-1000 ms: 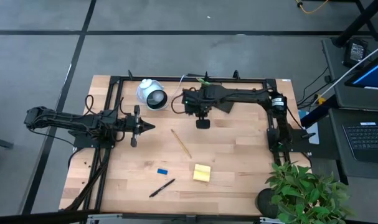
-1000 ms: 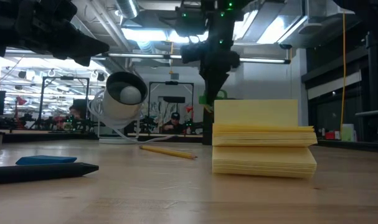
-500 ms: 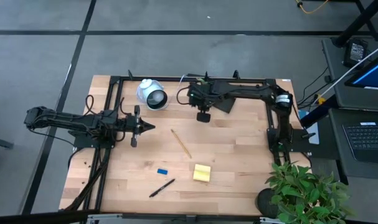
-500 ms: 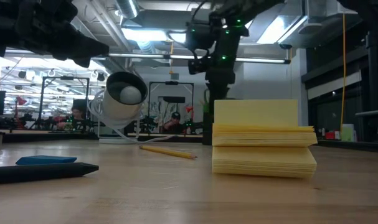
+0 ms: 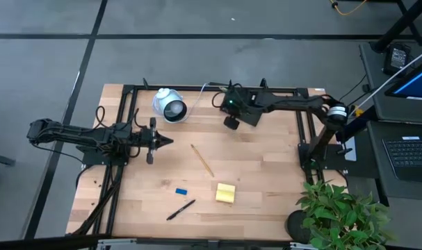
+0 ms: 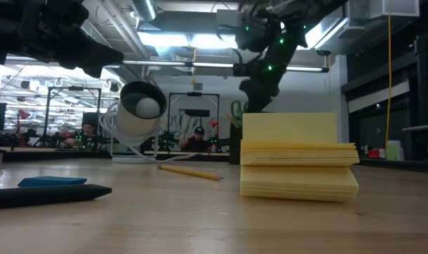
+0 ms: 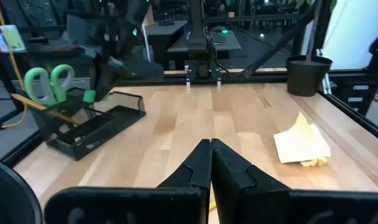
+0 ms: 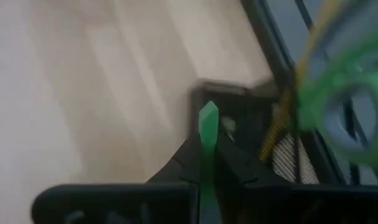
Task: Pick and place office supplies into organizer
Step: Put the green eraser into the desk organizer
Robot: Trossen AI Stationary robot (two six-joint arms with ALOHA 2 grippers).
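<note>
just beside the organizer [image 7: 89, 124], right gripper [image 8: 207, 163] clamped on a small green block [image 8: 208, 124]

**A workshop floor around a wooden table**

The table [image 5: 259, 173] had a pale wooden top. It stood on a grey floor [image 5: 44, 76] crossed by dark lines. A leafy green plant [image 5: 339, 212] in a dark pot sat by one corner, and a laptop [image 5: 412, 154] lay on a stand beside it. Long ceiling lights [image 6: 164, 39] glowed over the room behind.
</note>
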